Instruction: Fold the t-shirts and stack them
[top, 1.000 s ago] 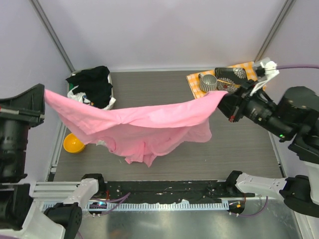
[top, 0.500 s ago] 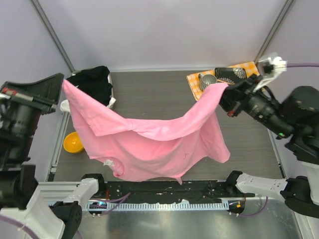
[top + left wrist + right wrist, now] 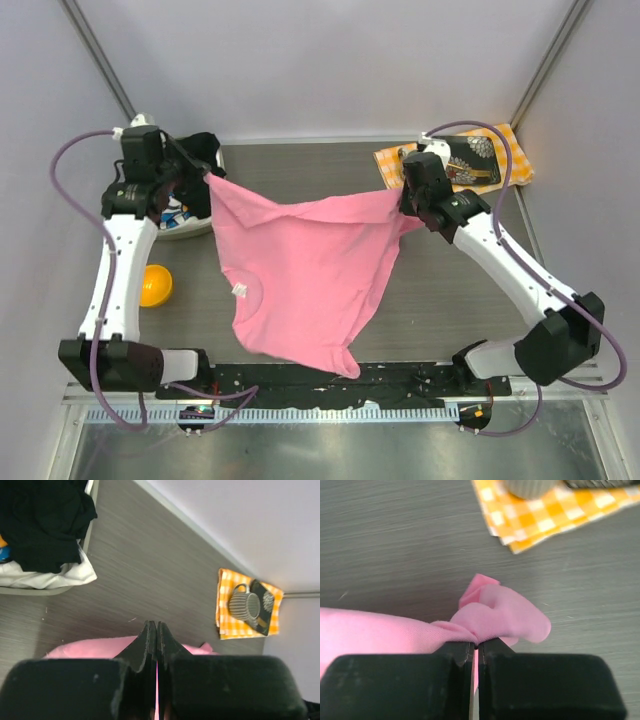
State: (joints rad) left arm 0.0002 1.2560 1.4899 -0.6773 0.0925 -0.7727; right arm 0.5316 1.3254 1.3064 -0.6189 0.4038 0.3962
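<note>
Grey tabletop (image 3: 470, 290) lies beneath my left claw (image 3: 207, 178) and right claw (image 3: 404, 207), each clenched on a corner of the pink t-shirt (image 3: 300, 270) stretched between them, so it hangs down from them.

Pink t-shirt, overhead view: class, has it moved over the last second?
Yes. The pink t-shirt has shifted toward the near edge; its hanging tip now reaches the black rail there, which it fell short of before.

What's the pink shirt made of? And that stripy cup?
The pink t-shirt looks like soft, matte cloth, probably cotton: it drapes and creases loosely. The striped mug looks like ceramic, rigid with a ridged grey wall and a handle, though the view leaves that uncertain.
</note>
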